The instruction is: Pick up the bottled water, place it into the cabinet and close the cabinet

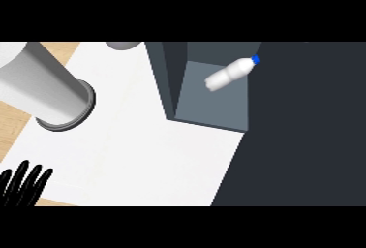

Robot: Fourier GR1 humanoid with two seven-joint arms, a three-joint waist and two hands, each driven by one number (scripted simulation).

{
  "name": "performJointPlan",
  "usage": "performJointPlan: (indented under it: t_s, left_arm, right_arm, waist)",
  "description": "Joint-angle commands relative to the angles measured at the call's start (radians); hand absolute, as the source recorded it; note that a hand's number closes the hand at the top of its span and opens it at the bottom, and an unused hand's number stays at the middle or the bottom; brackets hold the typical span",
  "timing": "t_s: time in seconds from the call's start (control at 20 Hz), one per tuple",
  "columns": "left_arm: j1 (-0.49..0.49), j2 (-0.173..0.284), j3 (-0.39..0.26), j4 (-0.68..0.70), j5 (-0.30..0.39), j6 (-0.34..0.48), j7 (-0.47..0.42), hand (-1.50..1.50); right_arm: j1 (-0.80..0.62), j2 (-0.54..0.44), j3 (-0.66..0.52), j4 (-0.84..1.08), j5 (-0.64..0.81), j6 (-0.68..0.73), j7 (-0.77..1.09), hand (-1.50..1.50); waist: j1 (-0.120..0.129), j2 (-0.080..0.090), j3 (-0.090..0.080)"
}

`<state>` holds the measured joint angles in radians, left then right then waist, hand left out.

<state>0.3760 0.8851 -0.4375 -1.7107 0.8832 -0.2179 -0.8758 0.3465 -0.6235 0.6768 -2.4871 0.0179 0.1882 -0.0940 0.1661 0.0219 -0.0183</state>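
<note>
**Bottle lying in the open cabinet; left hand idle at the near edge**

Nearest, at the view's lower left corner: black left hand, fingers straight and spread, pointing up, holding nothing. Resting. Right hand not seen in this view.

Beyond it, the flat white counter top, a strip of light wood along its left edge.

Left, farther up: a large grey cylinder with a dark rimmed end, standing upright on the counter's left part.

Far side: dark grey-blue open cabinet box. Inside it, on the paler grey floor, the white plastic water bottle with a blue cap. Long axis diagonal; cap toward the upper right, base toward the lower left. No readable label or writing.

At the top edge, a small grey rounded object, cut off.
</note>
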Motion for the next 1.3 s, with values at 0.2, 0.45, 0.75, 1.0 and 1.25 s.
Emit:
performJointPlan:
  t_s: [0.2, 0.45, 0.75, 1.0, 1.25]
  left_arm:
    - [-0.004, 0.032, 0.033, 0.014, 0.011, -0.042, -0.007, -1.5]
    - [-0.008, 0.049, 0.045, 0.002, 0.019, -0.06, 0.0, -1.5]
    - [-0.006, 0.063, 0.076, 0.025, 0.042, -0.077, 0.001, -1.5]
    - [0.007, 0.079, 0.093, 0.006, 0.057, -0.086, 0.008, -1.5]
    - [0.018, 0.085, 0.112, 0.0, 0.078, -0.099, 0.009, -1.5]
  right_arm:
    - [-0.158, 0.117, 0.1, 0.065, -0.058, -0.007, 0.213, 1.5]
    - [-0.233, 0.211, 0.072, 0.126, -0.12, -0.044, 0.292, 1.5]
    - [-0.306, 0.334, 0.065, 0.212, -0.22, -0.07, 0.379, 1.5]
    - [-0.363, 0.413, 0.002, 0.31, -0.349, -0.065, 0.402, 1.5]
    - [-0.474, 0.453, -0.101, 0.45, -0.467, -0.046, 0.445, 1.5]
  waist:
    - [0.022, 0.016, -0.002]
    - [0.023, 0.021, 0.001]
    - [0.015, 0.022, 0.003]
    - [0.025, 0.026, 0.009]
    - [0.016, 0.016, 0.011]
